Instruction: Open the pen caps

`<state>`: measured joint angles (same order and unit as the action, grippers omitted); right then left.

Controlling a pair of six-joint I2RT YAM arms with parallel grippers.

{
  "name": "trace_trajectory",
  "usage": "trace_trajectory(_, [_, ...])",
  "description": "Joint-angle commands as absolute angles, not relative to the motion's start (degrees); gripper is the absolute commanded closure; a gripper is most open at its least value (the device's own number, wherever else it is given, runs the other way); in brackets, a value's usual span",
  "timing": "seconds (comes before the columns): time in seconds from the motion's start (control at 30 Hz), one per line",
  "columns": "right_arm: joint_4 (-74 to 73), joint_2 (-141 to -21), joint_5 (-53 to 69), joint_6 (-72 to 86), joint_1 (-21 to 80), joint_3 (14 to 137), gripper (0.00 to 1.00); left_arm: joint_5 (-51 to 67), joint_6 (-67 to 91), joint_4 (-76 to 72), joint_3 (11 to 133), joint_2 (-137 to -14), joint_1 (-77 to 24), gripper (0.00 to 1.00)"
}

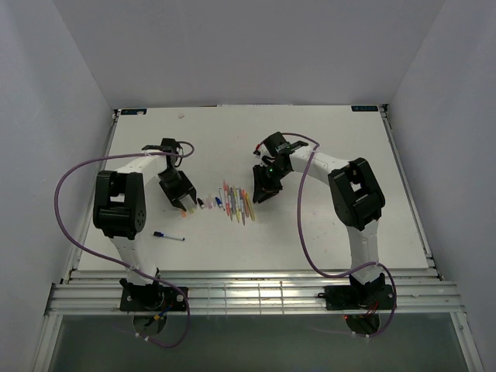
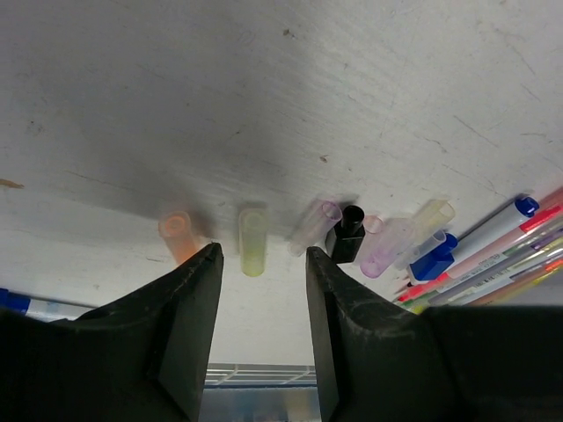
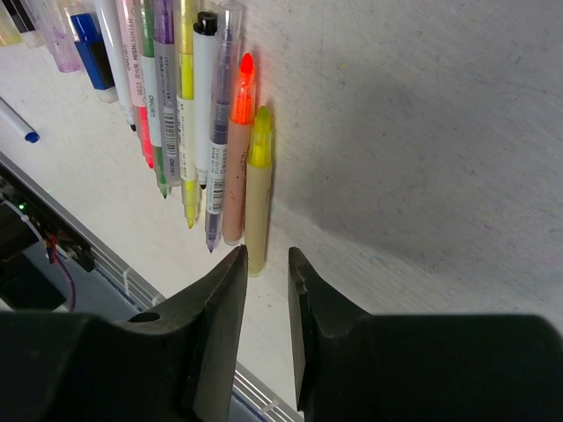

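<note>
My left jaws stand open and empty, low over the surface [image 2: 264,88], with a loose yellow cap [image 2: 252,239] just beyond the gap, between an orange cap [image 2: 176,230] and a black cap [image 2: 347,233]. My right jaws are parted only narrowly, holding nothing, near the yellow highlighter [image 3: 258,189] that ends the row of pens [image 3: 176,105]. I judge the caps light enough to roll if brushed. The highlighter also touches its orange neighbour [image 3: 237,158], so I might pinch both.

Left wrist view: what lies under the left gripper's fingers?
A yellow cap lies at the gap of the left gripper; an orange cap is partly hidden by one finger. The table under the fingers is mostly bare.
</note>
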<state>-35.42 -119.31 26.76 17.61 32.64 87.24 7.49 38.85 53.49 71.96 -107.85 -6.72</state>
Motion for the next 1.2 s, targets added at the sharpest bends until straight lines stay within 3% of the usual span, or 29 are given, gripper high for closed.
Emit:
trace_trajectory(0.0, [-34.37,-116.64,28.30,17.49,32.61,88.68,0.69,7.38,39.64,53.26,74.53,-102.66,-6.77,0.46])
trace_trajectory(0.23, [-34.19,-114.87,30.14,18.37,32.87,88.07,0.69,0.20,48.67,65.46,81.56,-96.60,-6.51,0.41])
trace_trajectory(0.47, [-33.40,-113.47,31.55,18.72,34.80,87.72,0.69,-2.46,62.22,69.53,68.49,-83.34,2.70,0.40])
trace_trajectory(0.63, [-32.61,-112.77,32.52,19.07,35.59,86.40,0.69,-5.62,66.18,68.47,64.43,-76.91,9.12,0.46])
trace_trajectory(1.17, [-31.99,-112.06,33.58,18.46,35.86,85.52,0.69,-6.77,70.75,66.71,59.59,-88.50,10.46,0.47])
